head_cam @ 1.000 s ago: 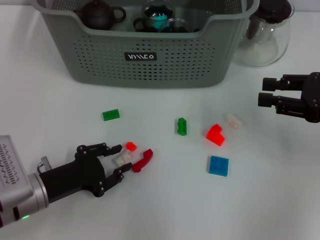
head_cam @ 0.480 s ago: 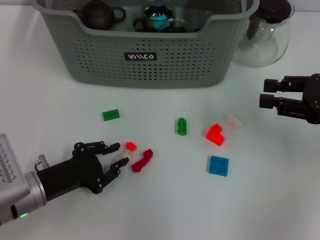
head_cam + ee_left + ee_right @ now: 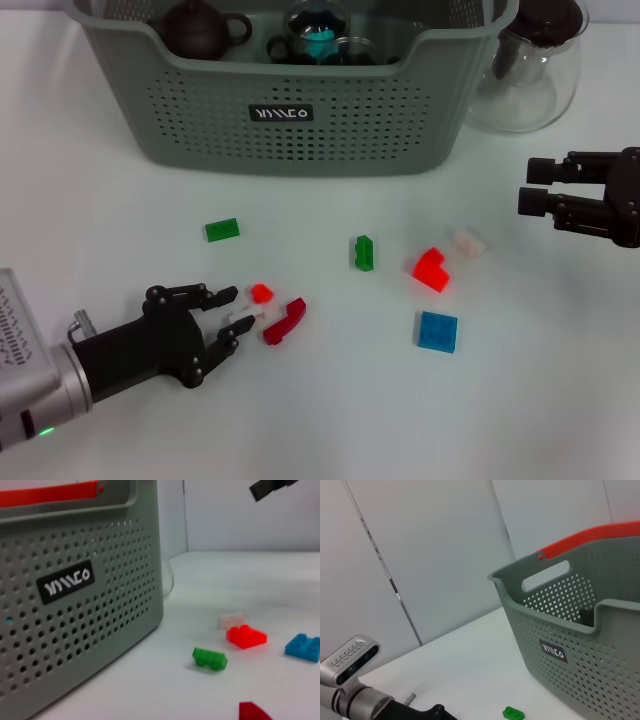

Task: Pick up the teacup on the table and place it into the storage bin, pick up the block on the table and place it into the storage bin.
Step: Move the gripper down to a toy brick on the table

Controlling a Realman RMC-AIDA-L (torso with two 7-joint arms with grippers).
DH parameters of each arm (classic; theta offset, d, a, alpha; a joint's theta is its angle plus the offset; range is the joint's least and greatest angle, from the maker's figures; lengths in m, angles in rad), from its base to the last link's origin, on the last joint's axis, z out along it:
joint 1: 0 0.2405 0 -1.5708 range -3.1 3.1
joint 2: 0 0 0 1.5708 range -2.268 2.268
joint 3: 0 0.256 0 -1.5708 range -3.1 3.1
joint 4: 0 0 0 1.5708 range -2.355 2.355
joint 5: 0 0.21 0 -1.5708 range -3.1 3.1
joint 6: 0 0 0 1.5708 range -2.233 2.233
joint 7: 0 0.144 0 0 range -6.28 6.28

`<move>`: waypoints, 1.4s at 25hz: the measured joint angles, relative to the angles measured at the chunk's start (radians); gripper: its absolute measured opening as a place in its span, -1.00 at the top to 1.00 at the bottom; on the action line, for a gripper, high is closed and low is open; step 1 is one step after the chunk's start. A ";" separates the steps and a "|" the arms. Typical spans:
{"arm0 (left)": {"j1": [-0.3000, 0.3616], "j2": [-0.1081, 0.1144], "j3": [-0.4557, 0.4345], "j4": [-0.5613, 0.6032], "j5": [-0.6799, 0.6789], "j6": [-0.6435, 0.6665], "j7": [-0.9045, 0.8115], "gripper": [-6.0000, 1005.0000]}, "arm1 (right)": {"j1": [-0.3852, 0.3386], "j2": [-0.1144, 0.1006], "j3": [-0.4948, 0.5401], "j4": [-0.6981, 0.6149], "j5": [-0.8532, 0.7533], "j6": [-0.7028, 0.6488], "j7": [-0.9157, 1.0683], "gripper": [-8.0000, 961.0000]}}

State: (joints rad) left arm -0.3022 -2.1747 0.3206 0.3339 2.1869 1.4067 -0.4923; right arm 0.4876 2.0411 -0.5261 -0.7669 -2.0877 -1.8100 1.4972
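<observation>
One clear block (image 3: 242,320) at left gripper (image 3: 232,317), not yet held.

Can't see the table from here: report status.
Left gripper part open at pale block, low on table. Right gripper open, idle beside glass pitcher. Storage bin unobstructed.

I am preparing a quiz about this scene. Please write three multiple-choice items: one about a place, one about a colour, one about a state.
1. Where is the glass pitcher?
A. inside the storage bin
B. beside the storage bin, on the robot's right
C. next to the blue block

2. Which colour is the square flat block?
A. blue
B. yellow
C. black

3. What does the left tool hold?
A. a teapot
B. nothing
C. a small pale block

Answers: 1 B, it stands outside the bin wall. 2 A, it is plainly blue. 3 B, the fingers are still part open around the pale block.
</observation>
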 joint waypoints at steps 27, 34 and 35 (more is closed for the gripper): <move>0.000 -0.001 0.004 -0.025 0.009 -0.032 -0.005 0.43 | -0.003 0.002 0.000 0.002 -0.002 -0.002 0.007 -0.05; 0.002 0.000 -0.009 0.015 0.009 -0.004 -0.152 0.58 | -0.003 0.002 -0.001 0.002 -0.006 -0.003 0.026 -0.05; 0.002 0.001 -0.011 0.031 0.010 0.014 -0.189 0.61 | -0.003 0.002 -0.001 0.002 -0.006 -0.003 0.026 -0.05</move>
State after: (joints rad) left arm -0.3001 -2.1737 0.3100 0.3652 2.1973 1.4207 -0.6811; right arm 0.4847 2.0430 -0.5276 -0.7654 -2.0939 -1.8133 1.5232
